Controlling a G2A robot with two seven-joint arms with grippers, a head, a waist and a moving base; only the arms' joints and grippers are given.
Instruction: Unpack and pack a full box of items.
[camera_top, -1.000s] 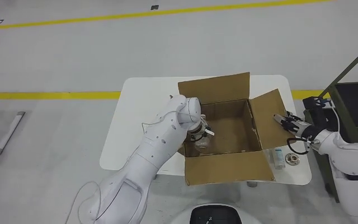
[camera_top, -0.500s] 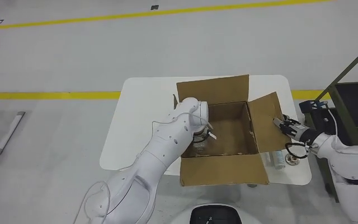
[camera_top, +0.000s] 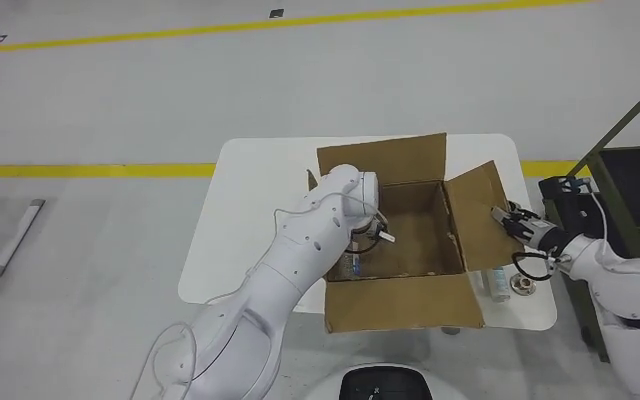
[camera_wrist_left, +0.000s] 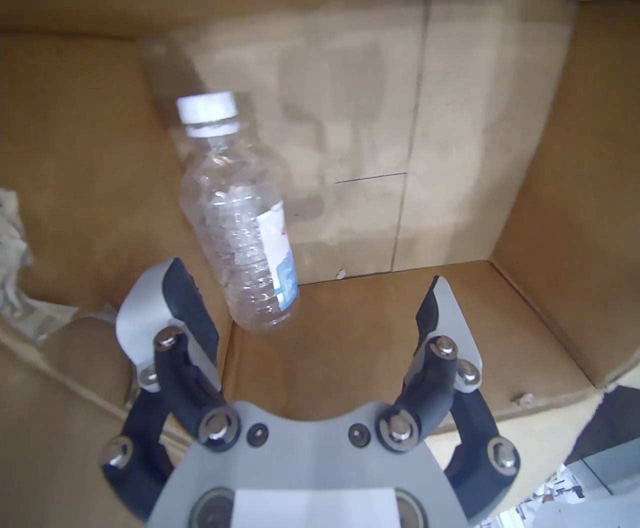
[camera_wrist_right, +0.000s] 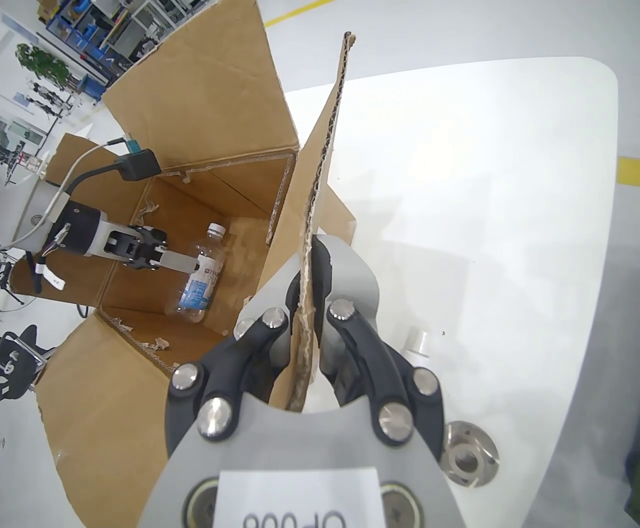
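Inside the box (camera_top: 405, 300), a bottle (camera_wrist_left: 240, 235) lies packed, just released from the wide-spread left gripper (camera_wrist_left: 307, 280); a flap (camera_wrist_right: 307, 200) is pinched by the right gripper (camera_wrist_right: 312, 260).

box (camera_top: 400, 300): cardboard, flaps open | bottle (camera_wrist_left: 240, 235): clear, white-capped, tilted inside box

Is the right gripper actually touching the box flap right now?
Touching. In the right wrist view the right gripper is shut on the box flap, with the cardboard edge pinched between its jaws.
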